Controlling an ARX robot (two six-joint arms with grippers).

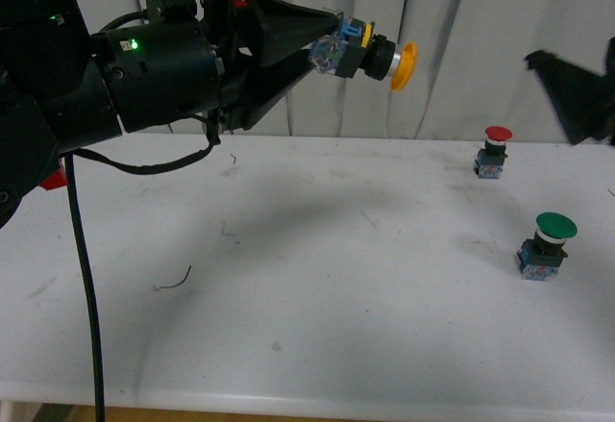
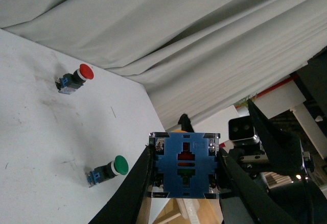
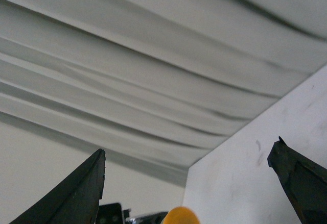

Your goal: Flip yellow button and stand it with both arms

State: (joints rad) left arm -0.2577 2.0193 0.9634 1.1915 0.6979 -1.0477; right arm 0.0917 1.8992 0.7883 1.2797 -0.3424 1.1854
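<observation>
The yellow button (image 1: 377, 57), a small push-button switch with a round yellow mushroom cap, black collar and blue boxy plastic base, is held in the air well above the white table (image 1: 288, 326). It lies sideways with the cap pointing toward the right arm. The left gripper (image 1: 332, 50) is clamped across two opposite flat sides of the blue base, its black fingers (image 2: 135, 193) bearing on those faces. The right gripper (image 3: 190, 147) is spread wide and empty, with the cap just short of its jaws. The button is judged light, rigid and hard-shelled, and its smooth plastic may slip or pivot under a pinch. The round cap offers poor purchase. The collar or the free base flats look the sounder hold for the second arm.
</observation>
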